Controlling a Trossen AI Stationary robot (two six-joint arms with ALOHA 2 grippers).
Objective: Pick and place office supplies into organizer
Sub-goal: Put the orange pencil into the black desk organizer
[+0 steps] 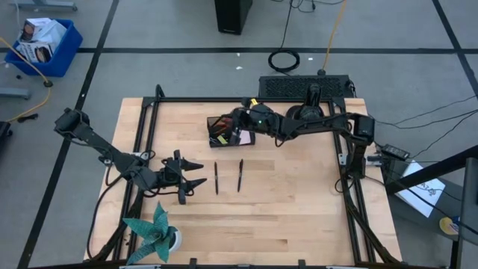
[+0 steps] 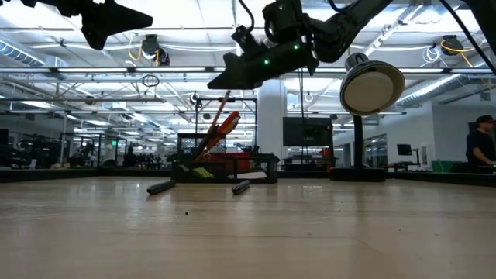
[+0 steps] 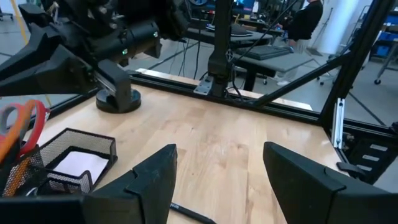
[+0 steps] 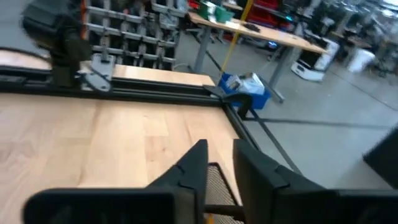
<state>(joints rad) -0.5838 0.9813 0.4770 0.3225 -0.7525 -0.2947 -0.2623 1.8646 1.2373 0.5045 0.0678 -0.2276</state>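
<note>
Right gripper point(image 1: 237, 119): held over the organizer point(image 1: 226, 131), fingers narrowly parted, nothing held.
Left gripper point(image 1: 196, 172): wide open, empty, left of pens point(image 1: 216, 178).
Organizer: far centre, scissors point(image 2: 221, 130) inside.

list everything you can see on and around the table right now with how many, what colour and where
organizer: one, black mesh, far middle of the table, holding scissors, pencils and a pink pad
scissors: one pair, red handles, upright in the organizer's cup
pens: two, black, lying on the table's middle, near the left pincer
paper plant: one, teal, near-left corner of the table
table: one, light wood with a black frame
bin: one, blue, on the floor beyond the far-left corner
person: one, dark top, far back in the room
left pincer: open, left of the leftmost pen
right pincer: over the organizer, fingers narrowly apart
</note>
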